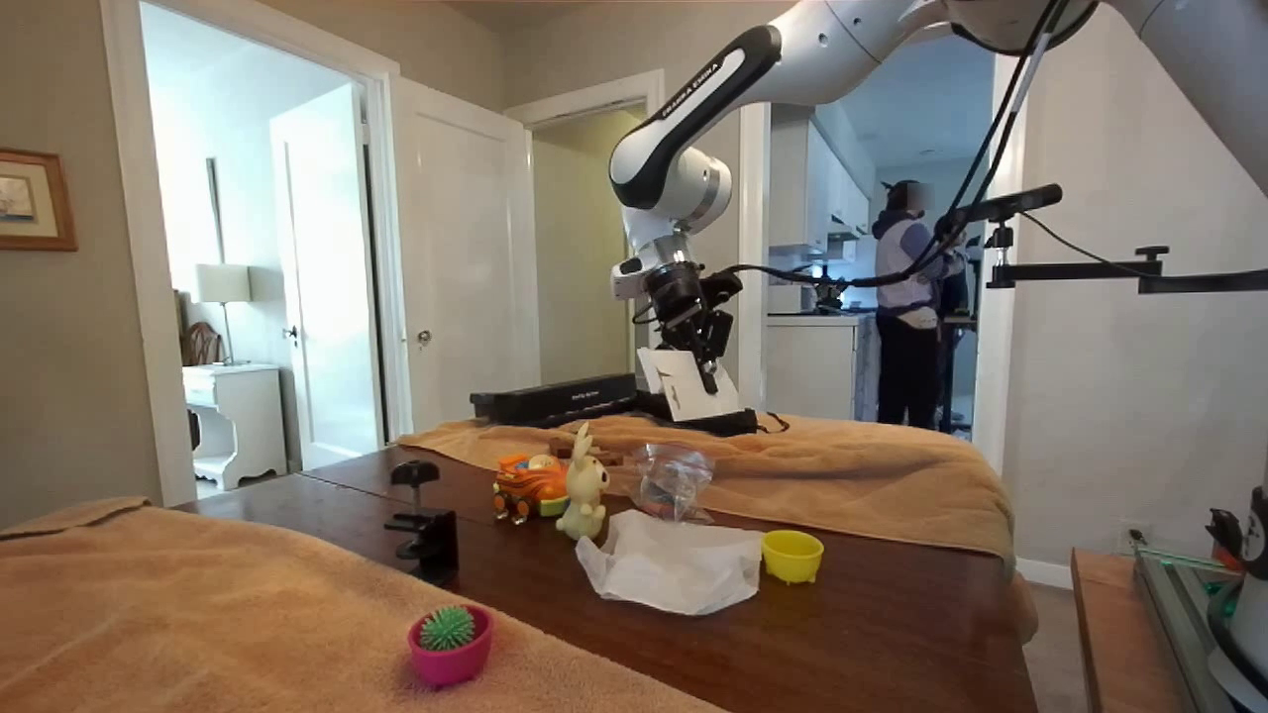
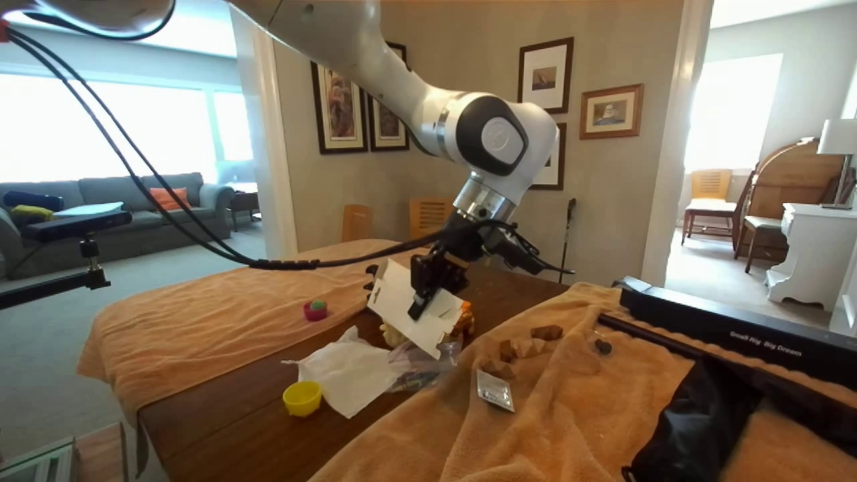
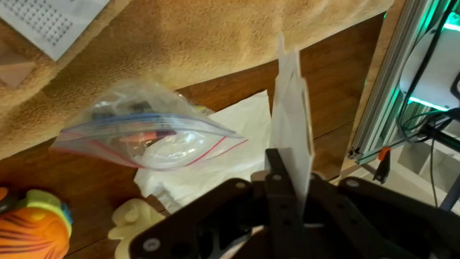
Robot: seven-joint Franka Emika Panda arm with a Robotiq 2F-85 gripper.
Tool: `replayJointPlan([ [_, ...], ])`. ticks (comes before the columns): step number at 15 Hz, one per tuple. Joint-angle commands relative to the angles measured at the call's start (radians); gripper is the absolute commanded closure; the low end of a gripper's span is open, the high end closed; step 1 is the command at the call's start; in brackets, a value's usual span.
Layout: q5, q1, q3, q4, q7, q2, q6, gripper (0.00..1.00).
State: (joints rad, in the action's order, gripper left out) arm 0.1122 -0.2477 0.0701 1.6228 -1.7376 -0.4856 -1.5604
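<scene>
Black, jointed fingers (image 3: 278,190) loom large in the wrist view, pinched tightly on a thin white card (image 2: 396,298), which stands nearly edge-on there and shows a notched end and a doubled, papery edge. In both exterior views the card hangs tilted in the air above the dark, polished wooden counter (image 1: 882,629). The arm (image 2: 509,137) arches over from high up, sloping down to a sharply bent wrist, below which the fingers slant downward.

Lower down, a limp, clear plastic bag (image 3: 158,131) with blue and red seal lines overlaps a creased white sheet (image 1: 679,566). Just beside the sheet stand a round, shiny yellow cup (image 1: 792,558) and a smooth, cream-coloured rabbit figure (image 1: 585,487); next to the rabbit is a rounded orange toy vehicle (image 1: 533,483). Well apart, on a plush, fuzzy orange towel (image 1: 198,614), sits a glossy magenta bowl (image 1: 452,667) holding a spiky green ball (image 1: 448,628).
</scene>
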Motion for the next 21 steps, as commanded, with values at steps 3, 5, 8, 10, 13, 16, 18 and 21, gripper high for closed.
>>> replayJointPlan([
  [3, -0.116, 0.054, -0.038, 0.112, -0.049, 0.038, 0.022, 1.00],
  [5, -0.147, 0.065, -0.043, 0.129, -0.044, 0.032, 0.035, 1.00],
  [8, -0.146, 0.072, -0.044, 0.138, -0.030, 0.020, 0.081, 1.00],
  [10, -0.143, 0.076, -0.044, 0.141, -0.022, 0.015, 0.117, 1.00],
  [13, -0.211, 0.089, -0.052, 0.174, -0.029, 0.021, 0.049, 1.00],
  [16, -0.247, 0.091, -0.058, 0.187, -0.015, 0.012, -0.010, 1.00],
  [18, -0.254, 0.091, -0.058, 0.200, -0.016, 0.012, -0.046, 1.00],
  [21, -0.235, 0.086, -0.057, 0.231, -0.012, 0.013, -0.126, 1.00],
])
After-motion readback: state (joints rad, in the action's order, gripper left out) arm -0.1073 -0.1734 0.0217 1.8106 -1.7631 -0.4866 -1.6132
